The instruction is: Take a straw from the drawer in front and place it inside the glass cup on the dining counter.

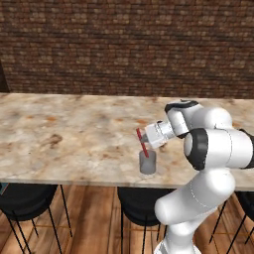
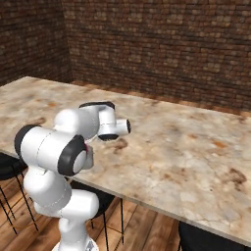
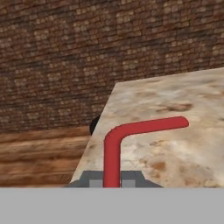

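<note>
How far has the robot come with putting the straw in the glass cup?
Done: the straw is out of the drawer and at the dining counter. In hand: the gripper is shut on the straw, which hangs tilted with its lower end at the mouth of the glass cup; how deep it reaches I cannot tell. Left: lower it fully and open the fingers.

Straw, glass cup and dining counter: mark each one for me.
Straw point(image 3: 112, 153): hand view, upright red shaft below the bend.
Glass cup point(image 1: 148, 164): left base view, grey side wall.
Dining counter point(image 1: 74, 144): left base view, bare stone top.
</note>
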Controlling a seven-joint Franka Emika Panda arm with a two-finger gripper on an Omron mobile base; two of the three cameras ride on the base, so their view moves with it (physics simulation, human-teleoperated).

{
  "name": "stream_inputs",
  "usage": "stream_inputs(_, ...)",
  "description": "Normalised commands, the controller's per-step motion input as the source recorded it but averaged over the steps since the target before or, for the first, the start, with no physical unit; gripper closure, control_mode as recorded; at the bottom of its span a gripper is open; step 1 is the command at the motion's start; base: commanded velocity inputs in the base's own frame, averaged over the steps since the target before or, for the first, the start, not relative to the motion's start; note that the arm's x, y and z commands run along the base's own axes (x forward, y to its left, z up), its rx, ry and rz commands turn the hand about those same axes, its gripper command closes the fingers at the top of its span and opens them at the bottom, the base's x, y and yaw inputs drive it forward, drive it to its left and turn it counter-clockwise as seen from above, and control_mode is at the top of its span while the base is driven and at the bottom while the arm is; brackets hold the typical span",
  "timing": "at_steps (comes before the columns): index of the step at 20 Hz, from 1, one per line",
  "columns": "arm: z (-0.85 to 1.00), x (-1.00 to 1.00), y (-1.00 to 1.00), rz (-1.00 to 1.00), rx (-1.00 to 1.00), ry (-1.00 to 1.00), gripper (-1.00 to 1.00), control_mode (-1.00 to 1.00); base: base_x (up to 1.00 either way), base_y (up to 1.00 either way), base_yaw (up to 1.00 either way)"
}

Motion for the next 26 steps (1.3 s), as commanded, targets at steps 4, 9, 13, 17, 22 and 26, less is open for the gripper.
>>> stream_inputs(4, 0.0, -0.45, 0.0, 0.02, 0.0, -0.01, 1.0, -1.0, 0.0, 0.0, 0.0)
stream_inputs(9, 0.0, -0.56, -0.04, 0.0, 0.0, -0.05, -1.0, -1.0, 0.0, 0.0, 0.0)
stream_inputs(13, -0.04, -0.29, -0.08, 0.0, 0.0, -0.06, -1.0, -1.0, 0.0, 0.0, 0.0)
stream_inputs(17, 0.0, -0.07, -0.01, 0.0, 0.0, -0.06, -1.0, -1.0, 0.0, 0.0, 0.0)
stream_inputs(22, 0.06, -0.14, -0.31, 0.0, -0.09, -0.09, -1.0, -1.0, 0.0, 0.0, 0.0)
stream_inputs(26, 0.01, -0.1, -0.36, 0.0, -0.24, -0.04, -1.0, -1.0, 0.0, 0.0, 0.0)
